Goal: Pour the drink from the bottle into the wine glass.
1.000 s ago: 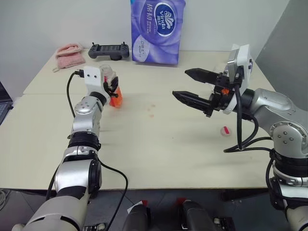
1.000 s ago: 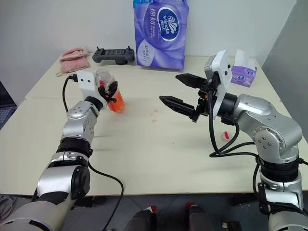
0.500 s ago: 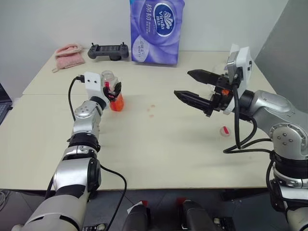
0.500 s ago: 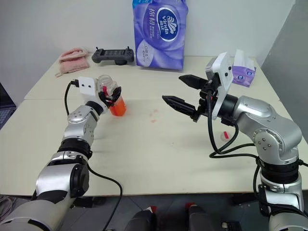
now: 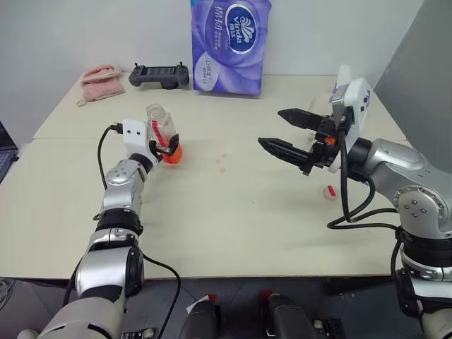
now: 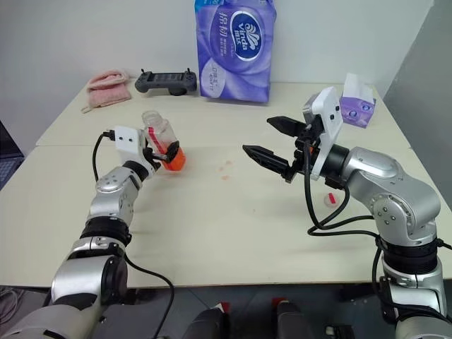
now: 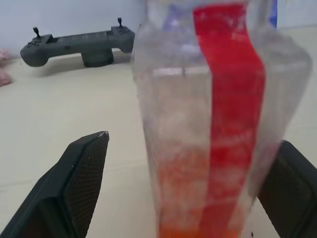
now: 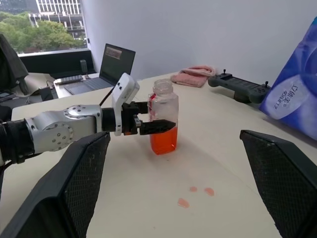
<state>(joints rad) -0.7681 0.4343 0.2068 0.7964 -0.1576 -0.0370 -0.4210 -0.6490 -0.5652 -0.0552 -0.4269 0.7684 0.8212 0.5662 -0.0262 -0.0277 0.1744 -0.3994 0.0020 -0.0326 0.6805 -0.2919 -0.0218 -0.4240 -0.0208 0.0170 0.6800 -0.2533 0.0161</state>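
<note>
One uncapped clear bottle stands upright on the table, its bottom part filled with orange-red drink. The left gripper brackets it with fingers spread apart, gripping nothing. The right gripper hangs wide open and empty. One pale cap lies nearby

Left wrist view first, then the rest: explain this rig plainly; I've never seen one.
That view comes from a camera on the robot's left wrist, looking along its open left gripper, whose fingers stand either side of a bottle of orange drink. The right wrist has the same camera; the two wide views come from its head. The right gripper is open and empty. On the table also lie a controller, tissue pack, pink cloth and small cap.
</note>
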